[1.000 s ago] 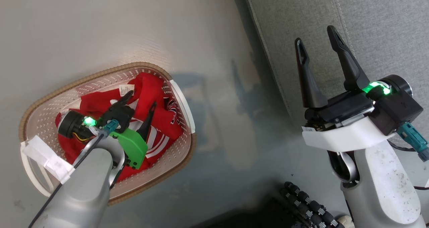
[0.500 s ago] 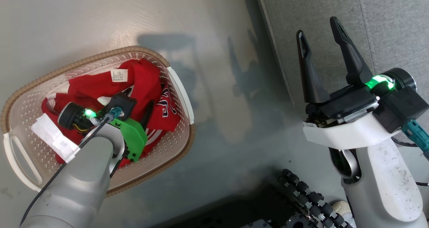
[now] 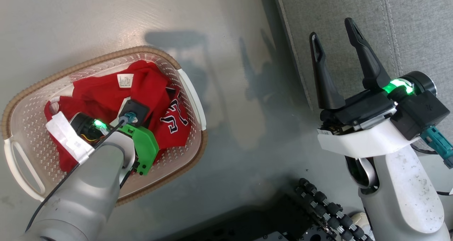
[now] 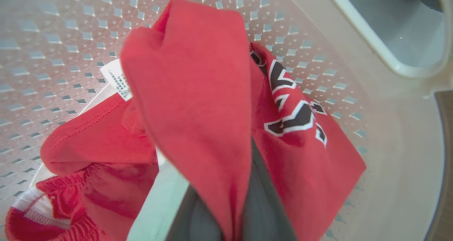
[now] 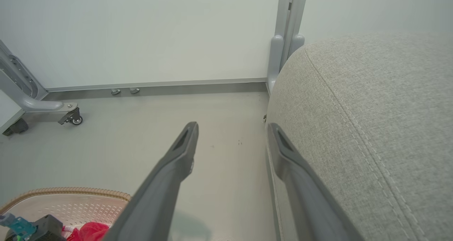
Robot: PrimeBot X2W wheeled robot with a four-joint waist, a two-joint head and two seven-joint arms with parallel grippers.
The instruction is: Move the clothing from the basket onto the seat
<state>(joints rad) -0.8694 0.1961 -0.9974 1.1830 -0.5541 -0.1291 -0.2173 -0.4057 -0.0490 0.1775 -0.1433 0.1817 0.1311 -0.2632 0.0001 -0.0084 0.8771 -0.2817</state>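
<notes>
Head view: basket [image 3: 106,58] stands on the floor [image 3: 88,18], long axis running lower left to upper right, a white handle at each end; well apart from the seat [image 3: 417,25]. Contents: all the clothing [image 3: 106,104], heaped; jersey [image 3: 175,122] at the end nearer the seat, lettering up; plain red piece [image 3: 88,92] beside it; a white label [image 3: 124,80] showing. Left gripper [image 4: 231,198] reaches down into the basket, fingers clamped on a raised fold of red fabric. Right gripper [image 3: 331,28]: fingers spread, holding nothing, tips pointing up the view over the seat's edge.
</notes>
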